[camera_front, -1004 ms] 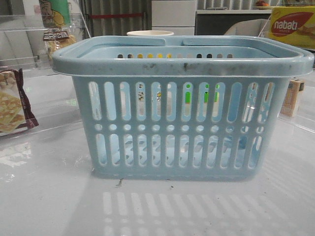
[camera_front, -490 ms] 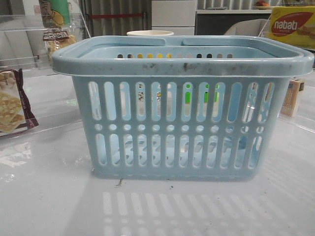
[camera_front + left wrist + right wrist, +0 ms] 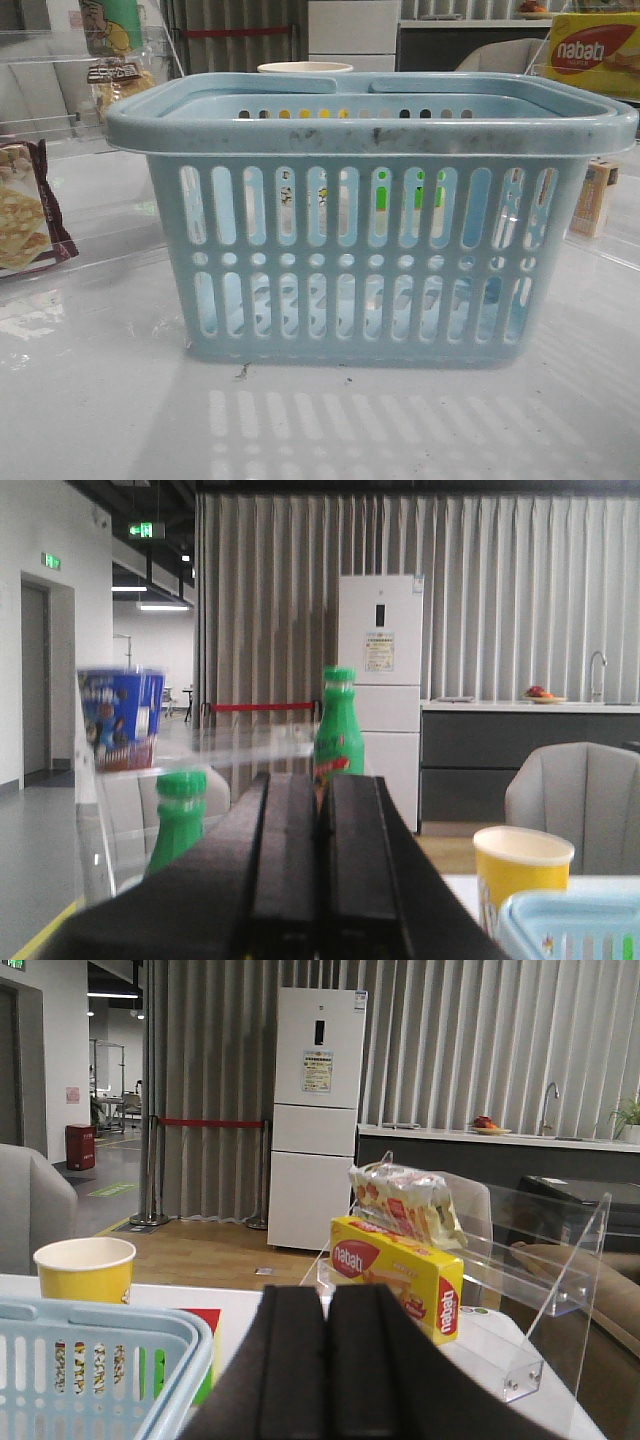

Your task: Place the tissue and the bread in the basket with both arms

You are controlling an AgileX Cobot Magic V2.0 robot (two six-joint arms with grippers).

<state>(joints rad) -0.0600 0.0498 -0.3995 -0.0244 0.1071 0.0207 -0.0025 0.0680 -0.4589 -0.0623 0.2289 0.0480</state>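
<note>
Front view: the basket (image 3: 370, 215) fills the table's (image 3: 100, 400) centre; the bread (image 3: 116, 88) sits at ten o'clock on a clear shelf, a cracker bag (image 3: 25, 215) at nine; the tissue cannot be made out. Left wrist view: left gripper (image 3: 318, 870) pressed shut, empty; basket rim (image 3: 575, 925) at four. Right wrist view: right gripper (image 3: 328, 1360) likewise closed, empty; basket (image 3: 90, 1370) at eight; yellow wafer box (image 3: 400, 1275) at one.

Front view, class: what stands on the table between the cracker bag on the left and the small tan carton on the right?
The basket fills that stretch in the front view, between cracker bag and tan carton.
</note>
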